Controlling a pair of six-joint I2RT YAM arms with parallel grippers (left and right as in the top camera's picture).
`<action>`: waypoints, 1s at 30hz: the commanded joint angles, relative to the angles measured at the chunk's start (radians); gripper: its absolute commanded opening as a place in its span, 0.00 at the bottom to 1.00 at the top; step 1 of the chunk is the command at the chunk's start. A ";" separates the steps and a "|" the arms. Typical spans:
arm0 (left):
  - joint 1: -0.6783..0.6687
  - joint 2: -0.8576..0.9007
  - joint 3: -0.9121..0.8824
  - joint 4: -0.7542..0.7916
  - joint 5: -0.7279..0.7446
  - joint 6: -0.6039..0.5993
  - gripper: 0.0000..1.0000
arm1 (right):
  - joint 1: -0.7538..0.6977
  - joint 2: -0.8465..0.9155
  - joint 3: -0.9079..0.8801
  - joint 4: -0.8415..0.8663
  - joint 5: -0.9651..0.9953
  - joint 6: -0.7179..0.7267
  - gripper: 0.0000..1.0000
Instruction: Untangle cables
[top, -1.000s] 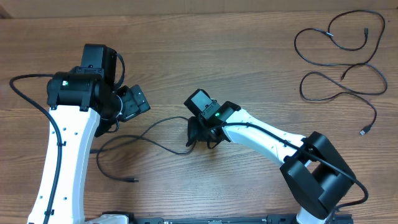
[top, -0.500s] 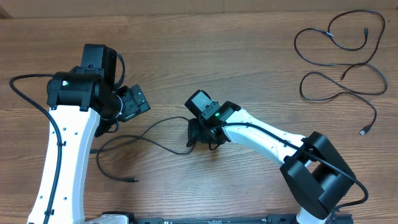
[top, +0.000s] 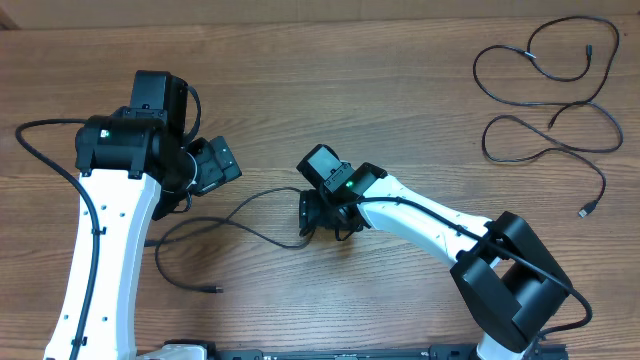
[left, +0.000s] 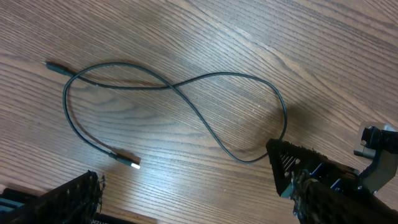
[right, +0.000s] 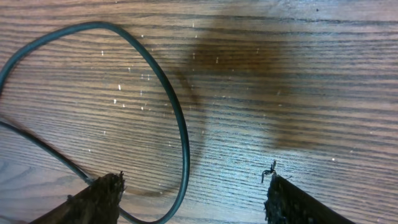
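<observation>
At the centre of the table (top: 400, 100), the right arm stretches low and leftward, the right gripper (right: 193, 193) spread astride one cable (right: 182, 130), grasping nothing. The left gripper (left: 186, 174) hangs wide, empty. The other cables (top: 545, 150) lie at the far right.

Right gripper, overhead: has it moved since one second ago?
Yes: the right gripper spread its jaws wider over the thin black cable, without shifting across the wooden table.

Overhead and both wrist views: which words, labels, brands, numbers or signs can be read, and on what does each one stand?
No text can be read in any view.
left arm and right arm: no label shows.
cables: plain black, no print shows.
green light on the right arm: a lamp only, no sign.
</observation>
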 joint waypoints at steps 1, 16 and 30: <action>0.003 -0.011 0.021 0.000 -0.014 0.012 1.00 | -0.002 0.003 -0.010 0.007 0.010 0.001 0.79; 0.003 -0.011 0.021 0.000 -0.014 0.011 1.00 | -0.002 0.003 -0.010 0.006 0.009 0.000 1.00; 0.003 -0.011 0.021 0.000 -0.014 0.011 1.00 | -0.003 0.003 -0.008 0.035 0.018 0.000 0.86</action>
